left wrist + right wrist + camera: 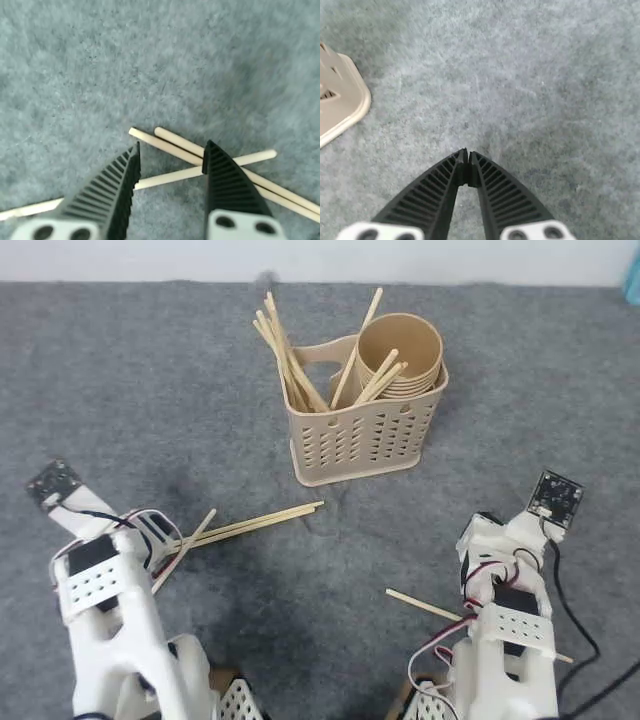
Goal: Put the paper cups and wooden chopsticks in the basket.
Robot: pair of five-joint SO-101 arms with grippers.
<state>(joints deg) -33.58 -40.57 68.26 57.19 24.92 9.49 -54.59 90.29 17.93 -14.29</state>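
Wooden chopsticks (pixel 165 147) lie crossed between the left gripper's (pixel 172 144) wide-parted tips, while the right gripper (pixel 468 152) is closed over grey carpet (pixel 520 75).

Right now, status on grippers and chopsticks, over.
Left gripper open over three loose chopsticks. Right gripper shut, empty; one more chopstick beside it. Cups in basket; nothing in the way.

The lone chopstick (pixel 425 605) runs partly hidden behind the right arm (pixel 510 630), the basket (pixel 342 102) is cut to one corner by the right wrist view's edge, and the nested paper cups (pixel 405 360), perhaps five or six, are stacked too tightly to count.
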